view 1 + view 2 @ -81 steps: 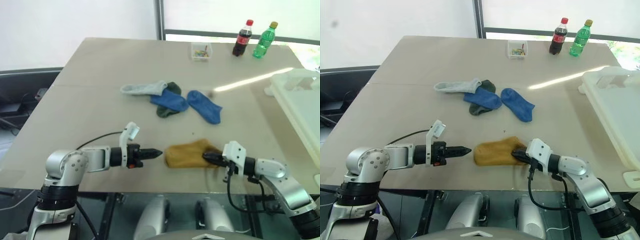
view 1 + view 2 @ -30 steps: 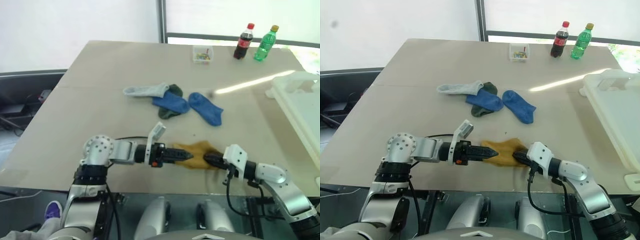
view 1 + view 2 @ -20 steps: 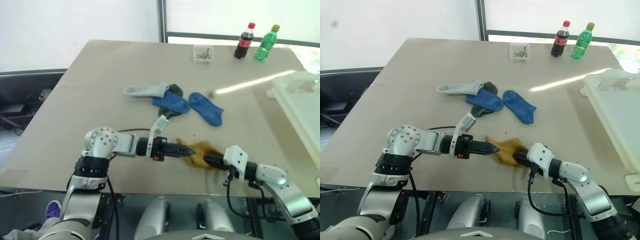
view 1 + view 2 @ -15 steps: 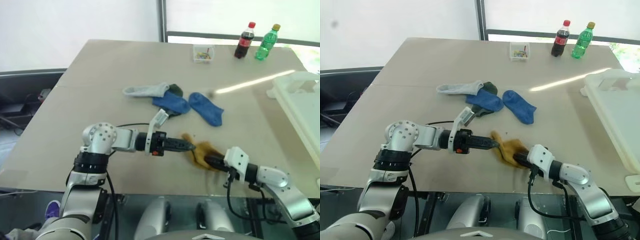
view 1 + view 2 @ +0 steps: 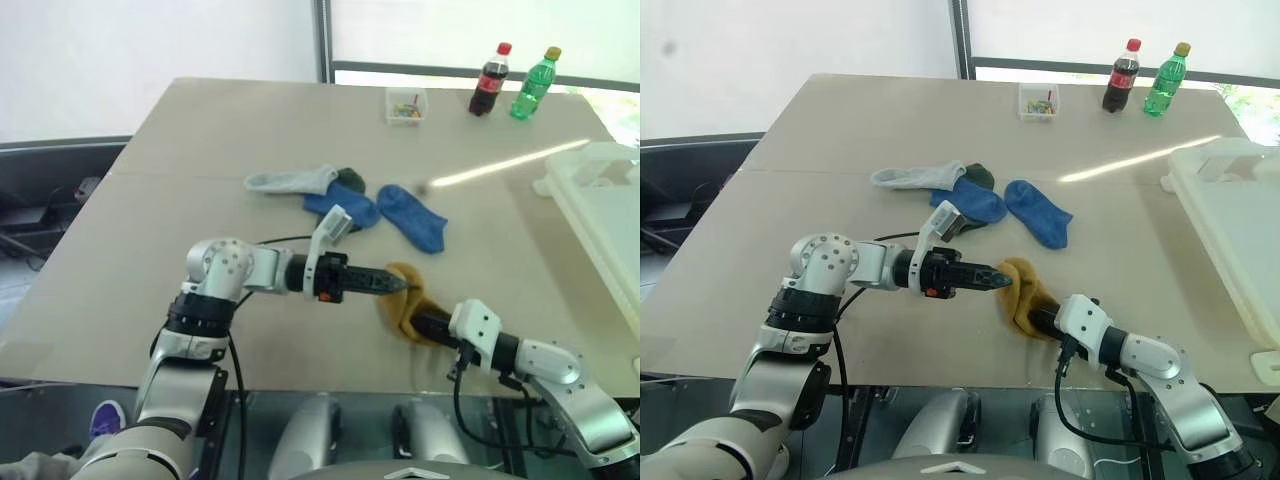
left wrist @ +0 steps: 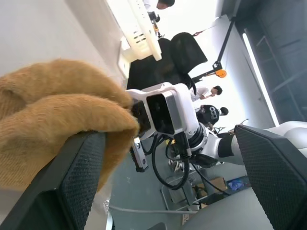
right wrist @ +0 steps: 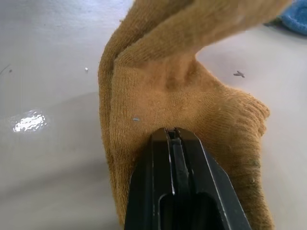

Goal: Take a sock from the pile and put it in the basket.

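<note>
Sock pickup is in hand: mustard sock (image 5: 405, 300) sits bunched on the counter (image 5: 200, 150) near the front edge, well apart from the rest of the pile (image 5: 345, 203). Right gripper (image 7: 173, 143) has its jaws fully closed, pinching the knit at one end; the right wrist view shows the fabric folding up and over from that pinch point. Left gripper (image 5: 395, 283) comes in level from the robot's left, tips at the sock's raised fold; in the left wrist view the jaws stand wide apart with the fold lying against one finger (image 6: 72, 182), nothing clamped. Judgement: grasp is secured by the right side, transfer not started. Next move calls for closing the left jaws on the fold while the right gripper still holds the sock, which is bound for the basket (image 5: 600, 200) at the counter's right edge. Materials: sock is soft ribbed knit, floppy, holds no shape, will drape and swing when lifted. Remaining socks, two blue, one light grey, one dark green, lie flat and partly overlapping mid-counter. Counter is smooth, matte beige, with a bright glare streak. Basket is rigid white plastic with a thick rounded rim. Clear box (image 5: 405, 105) and two bottles (image 5: 508, 80) stand at the far edge, irrelevant.
</note>
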